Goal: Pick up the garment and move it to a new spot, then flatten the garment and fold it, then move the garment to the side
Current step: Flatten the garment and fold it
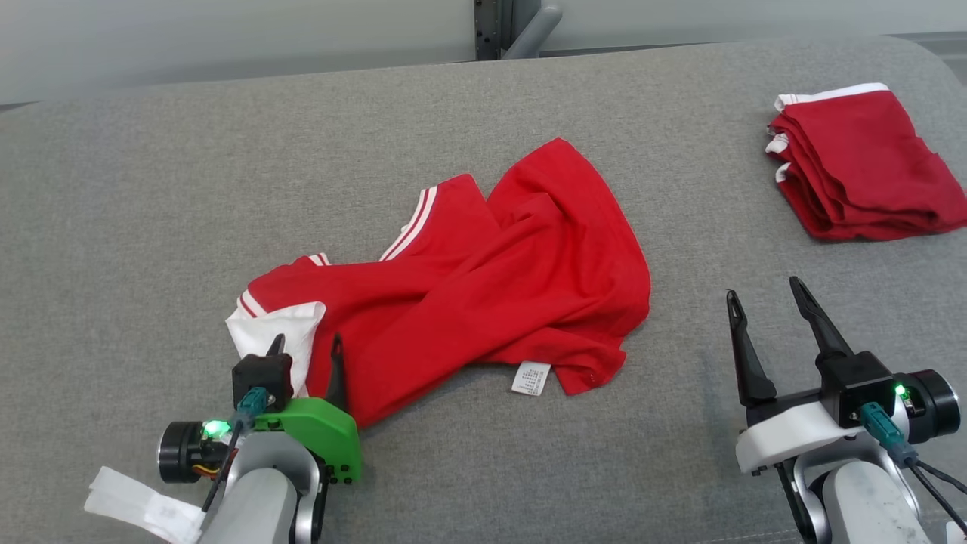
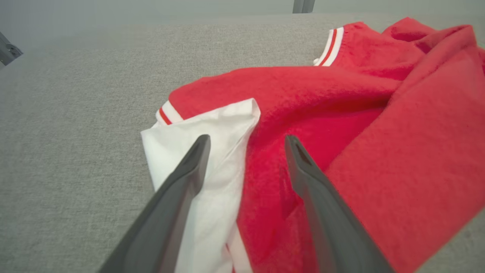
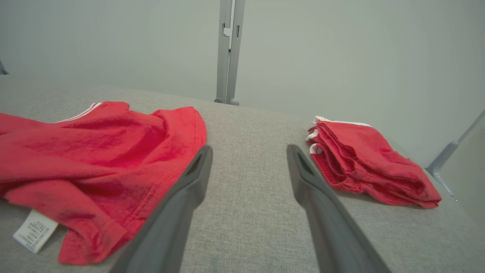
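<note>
Your left hand (image 1: 307,341), lower left, spread and empty, straddles the white end of the garment (image 1: 483,279), which stretches upper-right across the bench (image 1: 151,189). Your right hand (image 1: 763,287), likewise unclenched, stands farther off.

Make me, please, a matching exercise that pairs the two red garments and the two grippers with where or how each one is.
1 big red shirt
2 small red garment
3 left gripper
4 right gripper

A open above bare grey surface
B far right, neatly folded
C centre, crumpled
D open at the shirt's white patch

Pairs: 1-C, 2-B, 3-D, 4-A
</note>
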Tool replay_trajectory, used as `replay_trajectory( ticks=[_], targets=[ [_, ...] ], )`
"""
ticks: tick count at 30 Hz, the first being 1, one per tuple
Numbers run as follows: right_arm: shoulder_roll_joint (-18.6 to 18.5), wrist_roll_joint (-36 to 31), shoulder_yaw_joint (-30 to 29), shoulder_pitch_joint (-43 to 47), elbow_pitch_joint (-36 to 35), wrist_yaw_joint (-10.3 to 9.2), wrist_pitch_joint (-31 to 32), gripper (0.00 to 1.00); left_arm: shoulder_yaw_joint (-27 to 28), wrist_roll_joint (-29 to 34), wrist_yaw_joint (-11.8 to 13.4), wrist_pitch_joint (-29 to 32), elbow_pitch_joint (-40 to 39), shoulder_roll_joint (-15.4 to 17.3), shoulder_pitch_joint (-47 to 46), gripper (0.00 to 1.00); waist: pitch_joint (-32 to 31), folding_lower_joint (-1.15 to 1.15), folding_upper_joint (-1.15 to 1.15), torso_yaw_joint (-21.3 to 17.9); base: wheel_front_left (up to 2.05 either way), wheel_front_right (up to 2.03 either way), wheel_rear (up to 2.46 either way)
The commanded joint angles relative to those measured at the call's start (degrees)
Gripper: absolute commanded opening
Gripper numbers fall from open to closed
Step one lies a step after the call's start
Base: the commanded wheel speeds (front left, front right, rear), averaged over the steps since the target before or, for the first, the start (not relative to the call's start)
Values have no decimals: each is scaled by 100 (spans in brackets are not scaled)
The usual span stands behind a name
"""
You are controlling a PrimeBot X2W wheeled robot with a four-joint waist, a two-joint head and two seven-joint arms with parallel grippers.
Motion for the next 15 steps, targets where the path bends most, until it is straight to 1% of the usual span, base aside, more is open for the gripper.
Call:
replay_trajectory(
  ticks=[1, 3, 4, 5, 6, 7, 10, 15],
  targets=[
    [-8, 3, -17, -34, 1, -9, -14, 100, 1, 45, 31, 14, 64, 48, -89, 100, 33, 0, 8, -51, 0, 0, 0],
    [-10, 5, -31, -26, -6, -9, -14, 100, 17, 88, 119, 62, 268, 99, -203, 99, 44, 0, 8, -66, 0, 0, 0],
    [-14, 6, -42, -19, -8, -9, -14, 100, 53, 71, 157, 45, 349, 94, -236, 80, 49, 0, 8, -66, 0, 0, 0],
    [-18, 7, -56, -12, -11, -9, -14, 100, 73, 63, 193, 16, 420, 104, -265, 48, 52, 0, 8, -60, 0, 0, 0],
    [-19, 3, -72, 0, -15, -9, -14, 100, 84, 74, 207, -26, 486, 122, -284, 26, 54, 0, 8, -47, 0, 0, 0],
    [-16, -4, -92, 13, -22, -9, -14, 100, 115, 22, 201, -80, 520, 106, -297, 0, 53, 0, 8, -26, 0, 0, 0],
    [-8, -21, -118, 33, -30, -9, -14, 100, 180, -75, 163, -261, 586, 91, -287, 0, 36, 0, 8, 72, 0, 0, 0],
    [-1, -24, -135, 42, -15, -9, -14, 100, 439, -277, 330, -565, 427, 77, -33, 0, -25, 0, 8, 263, 0, 0, 0]
  ],
)
